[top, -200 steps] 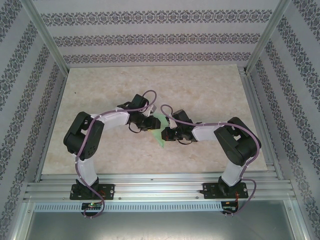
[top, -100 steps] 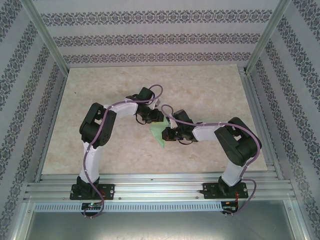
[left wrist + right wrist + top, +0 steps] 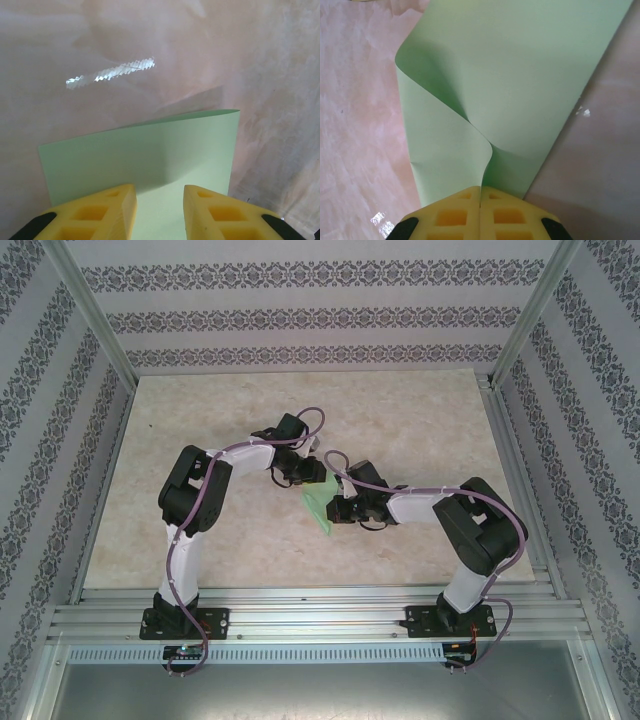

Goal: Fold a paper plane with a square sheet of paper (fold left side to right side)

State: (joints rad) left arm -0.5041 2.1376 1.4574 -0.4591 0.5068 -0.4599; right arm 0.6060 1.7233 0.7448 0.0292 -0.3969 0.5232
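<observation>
- Square sheet of paper [image 3: 320, 508]: thin, pale mint-green, unmarked. It lay near the middle of the table [image 3: 200, 420], between the two end effectors. It was partly folded, with one layer curled over another and not pressed flat.
- Left end effector [image 3: 159, 196]: positioned at the far side of the sheet in the top view. Its yellow fingers [image 3: 107, 205] stood a little apart, leaving a narrow gap. Green paper showed through that gap, lying below the fingers, and the jaws were not closed on it.
- Right end effector [image 3: 480, 194]: positioned at the right side of the sheet in the top view. Its yellow fingers were pressed together with no gap, pinching the sheet at its near edge. The upper layer curved down to meet the lower one at that point.
- Sheet, left wrist view: straight far edge raised slightly off the table, with a dark shadow under it. The right corner was square.
- Sheet, right wrist view: upper layer bowed in a soft roll on the left, with a straight long edge on the right.
- Table: pale marbled surface with a bright streak of glare.
- Surround: patterned walls [image 3: 300, 315] and aluminium frame posts.
</observation>
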